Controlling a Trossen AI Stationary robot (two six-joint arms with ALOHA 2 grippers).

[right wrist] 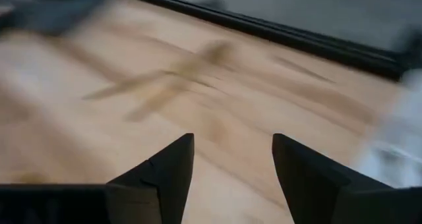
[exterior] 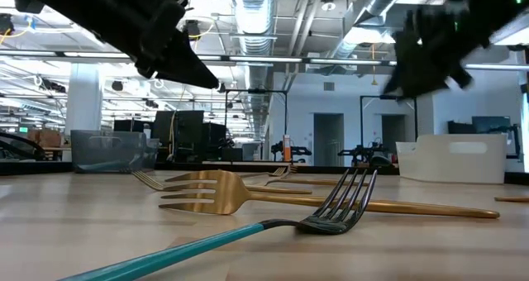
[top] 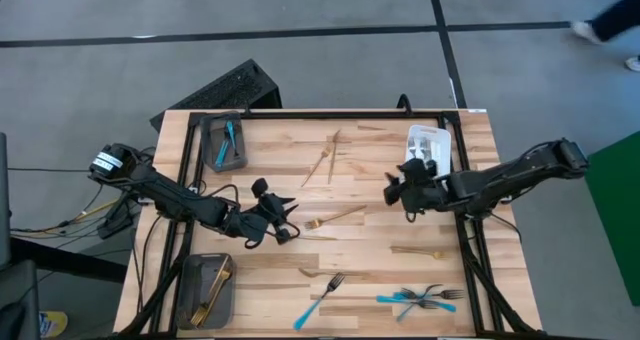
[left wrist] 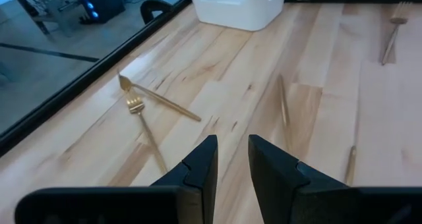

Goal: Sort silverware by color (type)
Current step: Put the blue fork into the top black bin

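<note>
Silverware lies scattered on the wooden table. Two crossed gold pieces [top: 325, 160] lie toward the far side, and one gold fork [top: 336, 218] lies mid-table. Another gold piece [top: 415, 252] lies right of centre. A turquoise-handled fork [top: 320, 300] and a mixed turquoise and silver cluster [top: 425, 298] lie by the near edge. My left gripper [top: 288, 225] hovers just left of the middle gold fork, its fingers [left wrist: 231, 159] narrowly open and holding nothing. My right gripper [top: 395, 190] hangs open and empty [right wrist: 232, 159] near the white tray.
A grey tray [top: 207, 145] at the far left holds two turquoise pieces. Another grey tray [top: 190, 298] at the near left holds gold pieces. A white tray [top: 444, 140] at the far right holds silver pieces. Bare wood lies between the two grippers. A person's feet pass on the floor at the far right.
</note>
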